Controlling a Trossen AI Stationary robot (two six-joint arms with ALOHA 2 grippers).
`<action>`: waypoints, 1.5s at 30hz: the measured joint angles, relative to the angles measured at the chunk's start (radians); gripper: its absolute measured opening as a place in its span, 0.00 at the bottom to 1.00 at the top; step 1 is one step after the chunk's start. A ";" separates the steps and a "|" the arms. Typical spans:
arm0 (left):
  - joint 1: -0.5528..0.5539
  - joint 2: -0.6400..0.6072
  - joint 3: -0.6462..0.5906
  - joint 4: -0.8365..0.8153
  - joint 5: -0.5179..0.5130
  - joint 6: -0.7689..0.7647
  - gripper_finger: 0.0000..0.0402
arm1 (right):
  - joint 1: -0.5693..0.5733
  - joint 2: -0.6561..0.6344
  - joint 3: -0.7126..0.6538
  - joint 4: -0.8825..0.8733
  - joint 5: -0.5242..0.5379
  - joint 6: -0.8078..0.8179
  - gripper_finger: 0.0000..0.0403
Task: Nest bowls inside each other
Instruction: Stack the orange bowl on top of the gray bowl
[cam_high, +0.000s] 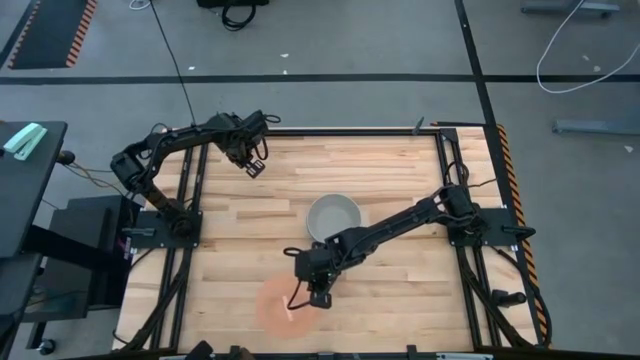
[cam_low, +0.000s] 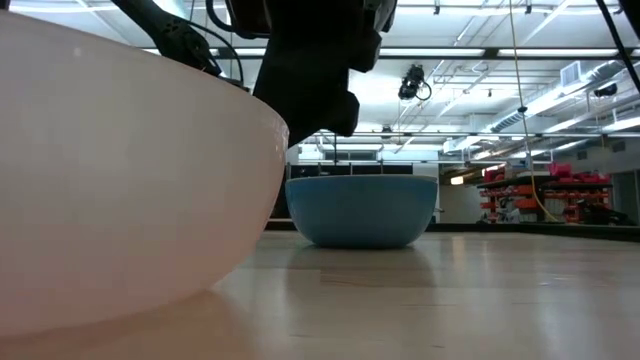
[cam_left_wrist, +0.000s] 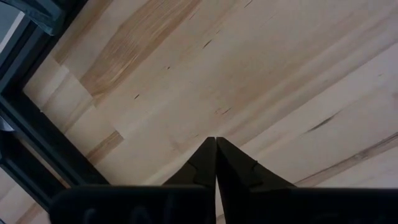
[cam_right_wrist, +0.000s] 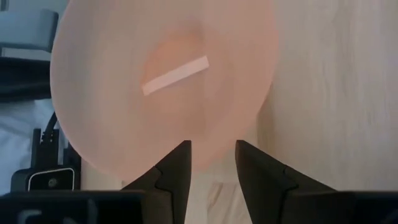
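the right gripper (cam_high: 308, 297) hangs parted at the rim of the pink-orange bowl (cam_high: 275, 306), grasping nothing. the left gripper (cam_high: 255, 166) waits clenched near the table's (cam_high: 400, 290) far edge. the blue bowl (cam_high: 333, 216) sits mid-table.

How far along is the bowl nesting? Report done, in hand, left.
Seemingly done: nothing yet. In hand: right gripper, jaws open, at the rim of the pink bowl. Left: grip it and nest it in the blue bowl. Left gripper waits, jaws shut, far off.
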 joint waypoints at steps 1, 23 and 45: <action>0.000 0.000 0.000 0.000 0.000 -0.002 0.04 | -0.003 0.000 0.000 0.004 0.000 0.000 0.33; 0.000 0.000 0.000 0.000 0.001 -0.021 0.05 | -0.039 0.018 0.003 0.071 -0.005 -0.011 0.33; -0.002 -0.001 -0.002 0.002 0.008 -0.023 0.06 | -0.023 0.070 0.012 0.053 -0.040 -0.021 0.33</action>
